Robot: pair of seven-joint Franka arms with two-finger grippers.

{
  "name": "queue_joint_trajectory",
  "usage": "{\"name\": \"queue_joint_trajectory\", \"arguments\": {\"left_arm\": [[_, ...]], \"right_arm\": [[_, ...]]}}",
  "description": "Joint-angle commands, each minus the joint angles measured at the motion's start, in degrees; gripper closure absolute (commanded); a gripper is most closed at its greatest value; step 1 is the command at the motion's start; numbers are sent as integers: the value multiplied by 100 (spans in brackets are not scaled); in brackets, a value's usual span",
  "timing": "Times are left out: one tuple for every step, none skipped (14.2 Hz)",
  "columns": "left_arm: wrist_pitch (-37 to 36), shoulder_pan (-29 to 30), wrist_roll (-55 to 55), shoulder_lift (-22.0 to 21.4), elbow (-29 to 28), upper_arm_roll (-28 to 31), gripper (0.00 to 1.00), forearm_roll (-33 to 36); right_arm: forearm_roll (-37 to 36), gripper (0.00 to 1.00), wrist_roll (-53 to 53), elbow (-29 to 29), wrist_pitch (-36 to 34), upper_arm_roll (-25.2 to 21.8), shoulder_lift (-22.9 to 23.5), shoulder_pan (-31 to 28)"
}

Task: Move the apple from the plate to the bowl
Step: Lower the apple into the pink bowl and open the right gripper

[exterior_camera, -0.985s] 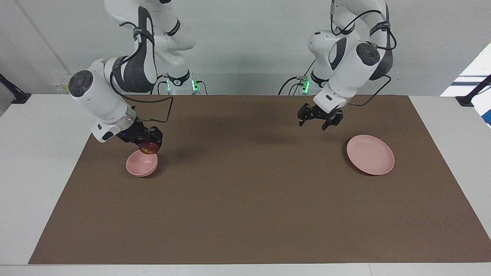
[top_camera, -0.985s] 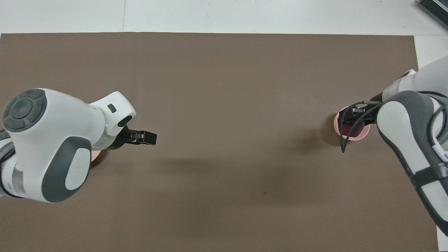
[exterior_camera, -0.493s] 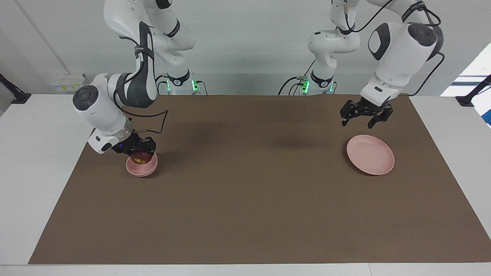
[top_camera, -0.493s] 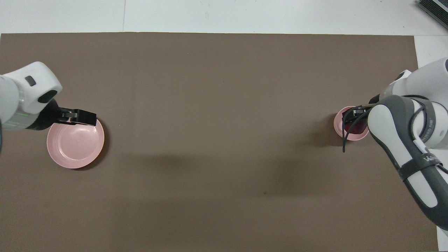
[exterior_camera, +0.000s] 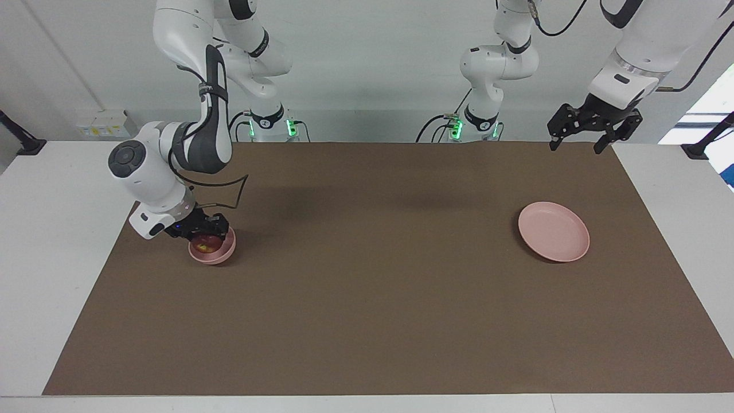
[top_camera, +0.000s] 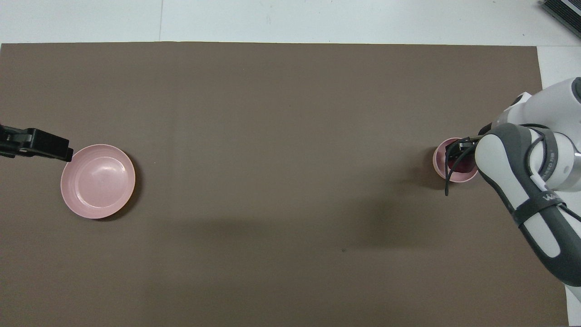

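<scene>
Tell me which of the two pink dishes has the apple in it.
The bowl, the small deep one at the right arm's end, under the right claw. The wide plate holds nothing.

Bright even light, soft shadows, sharp focus

- Brown mat point(exterior_camera: 378, 298): lies flat, covers most of white table point(exterior_camera: 51, 229).
- Table margins show at 3, 6 and 9 o'clock around mat.
- Pale wall point(exterior_camera: 367, 69) at 12 o'clock.
</scene>
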Motion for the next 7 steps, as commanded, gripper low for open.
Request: {"name": "queue_joint_trajectory", "arguments": {"left_arm": [[-332,-309,26,-75,234,244,0,113],[-331,-319,52,-224,156,306,0,96],[-331,-319,9,-287,25,324,0,87],[-305,-319,-44,-305,-11,332,0,78],[-279,-319,-53,-322,-29,333,0,78],[-279,-319,-53,-322,-29,350,0,69],[-270,-319,-53,-322,-29,359,0,69]], "right_arm": [[-94,100,-59,-35,216,48,30,-53],[-85,100,19,0,226,48,47,-53],[-85,100,72,9,243,48,56,-35],[-68,100,99,9,243,48,82,-35],[-33,100,99,9,252,48,117,-44],[3,100,99,27,252,48,179,-35],[12,100,177,27,296,48,188,0]]}}
